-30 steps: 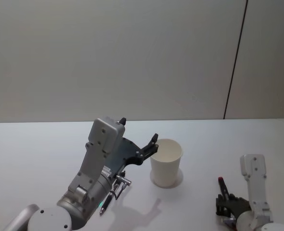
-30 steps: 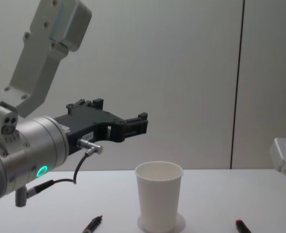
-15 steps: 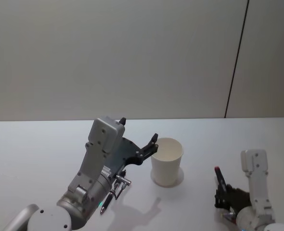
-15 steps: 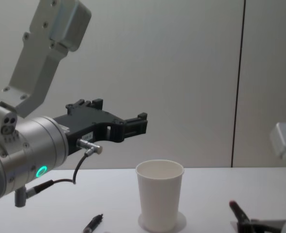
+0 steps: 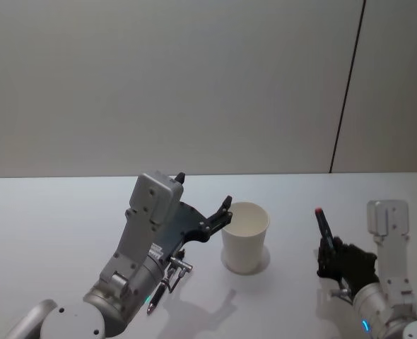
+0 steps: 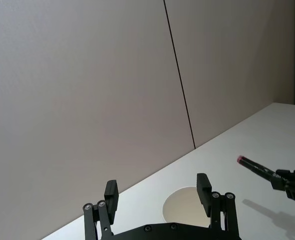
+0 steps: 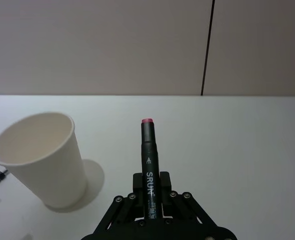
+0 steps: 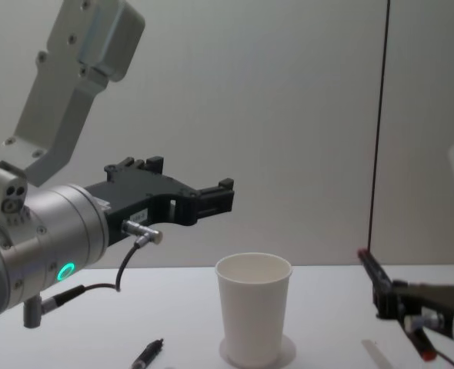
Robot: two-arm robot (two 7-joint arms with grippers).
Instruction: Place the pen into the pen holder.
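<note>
— So, what has the right gripper (image 7: 150,184) got?
— Its jaws are clamped on the lower barrel of a black marker pen (image 7: 148,145), red end up, raised off the white table (image 5: 53,212).
— And the paper cup (image 5: 244,236)?
— Upright, mouth open, apart to the marker's left. The left gripper (image 6: 157,191) hangs spread wide, above and left of its rim. 1 other pen (image 8: 148,355) lies on the table under that arm.

The pen holder (image 5: 244,238) stands left of the held pen (image 5: 324,227)
</note>
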